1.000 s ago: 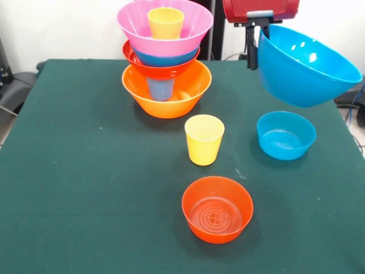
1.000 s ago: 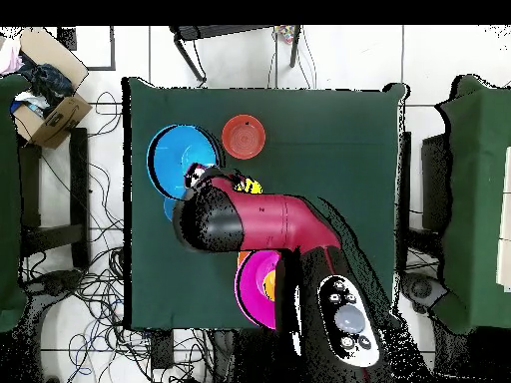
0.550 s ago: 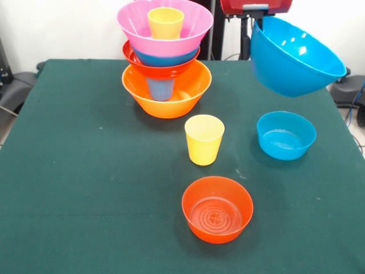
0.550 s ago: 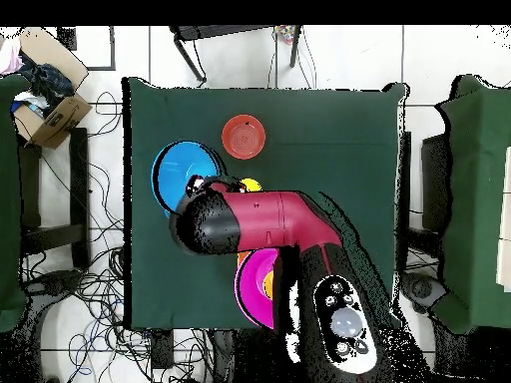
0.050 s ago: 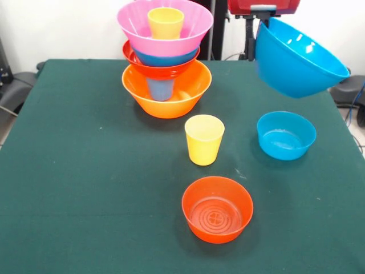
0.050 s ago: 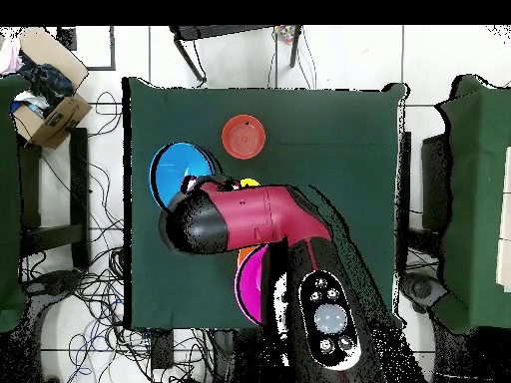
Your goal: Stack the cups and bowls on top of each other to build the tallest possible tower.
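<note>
gripper (image 5: 255, 35) at the front view's top edge, clamped on the rim of a large blue bowl (image 5: 299, 60); bowl hangs in the air, tilted, its opening turned up and toward the picture's right; clear of the table (image 5: 85, 171), above and a little in front of the small blue bowl (image 5: 286, 135).

tower (image 5: 165, 57) stands at the far side of the green cloth; big orange bowl (image 5: 166, 91) is the base, with a blue cup (image 5: 161, 89) standing inside it; above that a red-orange bowl (image 5: 162, 69), then a blue bowl (image 5: 165, 57), then the big pink bowl (image 5: 165, 25) on top with a yellow cup (image 5: 166, 23) upright inside it.

loose on the table: 1 yellow cup (image 5: 204, 139) upright, just in front of the tower; 1 red-orange bowl (image 5: 217, 209) upright, nearer the camera than that cup; the small blue bowl to the right, well apart from both; none of the 3 touch.

overhead view: red arm (image 6: 250, 217) covers most of the tower; only a pink edge (image 6: 245, 284) shows beside it; held blue bowl visible at the arm's tip (image 6: 175, 170); red-orange bowl (image 6: 243, 136) clear of the arm.
</note>
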